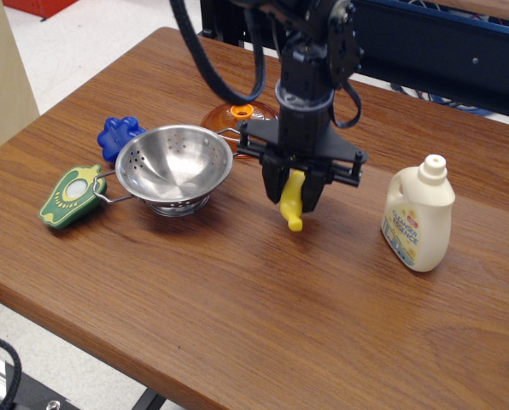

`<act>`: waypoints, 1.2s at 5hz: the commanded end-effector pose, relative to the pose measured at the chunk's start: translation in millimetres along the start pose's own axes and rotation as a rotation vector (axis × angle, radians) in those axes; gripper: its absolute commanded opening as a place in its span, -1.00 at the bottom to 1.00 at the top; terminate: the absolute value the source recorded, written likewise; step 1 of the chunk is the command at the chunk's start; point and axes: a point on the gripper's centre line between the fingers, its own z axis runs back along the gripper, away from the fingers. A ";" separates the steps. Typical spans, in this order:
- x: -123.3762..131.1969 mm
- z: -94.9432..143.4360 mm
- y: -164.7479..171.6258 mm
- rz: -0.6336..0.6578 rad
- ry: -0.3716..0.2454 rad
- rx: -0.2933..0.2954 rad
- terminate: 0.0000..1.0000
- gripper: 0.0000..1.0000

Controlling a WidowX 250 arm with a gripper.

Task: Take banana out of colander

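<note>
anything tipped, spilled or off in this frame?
Nothing stands out. The colander sits upright and holds nothing, the detergent bottle stands capped, no spill on the table. The gripper holds the banana hanging stem-down right of the colander.

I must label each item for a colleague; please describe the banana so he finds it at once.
On the wooden table, look between the steel colander and the cream detergent bottle. There the black tool grips the banana, hanging stem-down just above the wood. It is the only plain yellow, curved object.
</note>
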 end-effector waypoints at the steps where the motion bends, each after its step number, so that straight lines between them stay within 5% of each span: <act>1: 1.2 -2.1 2.9 -0.010 -0.068 0.060 -1.00 1.00; 2: 2.7 2.8 7.9 -0.029 -0.068 0.065 -1.00 1.00; 5: 42.2 73.4 35.3 0.045 -0.055 -0.073 -1.00 1.00; 6: 42.2 73.4 35.3 0.045 -0.055 -0.073 -1.00 1.00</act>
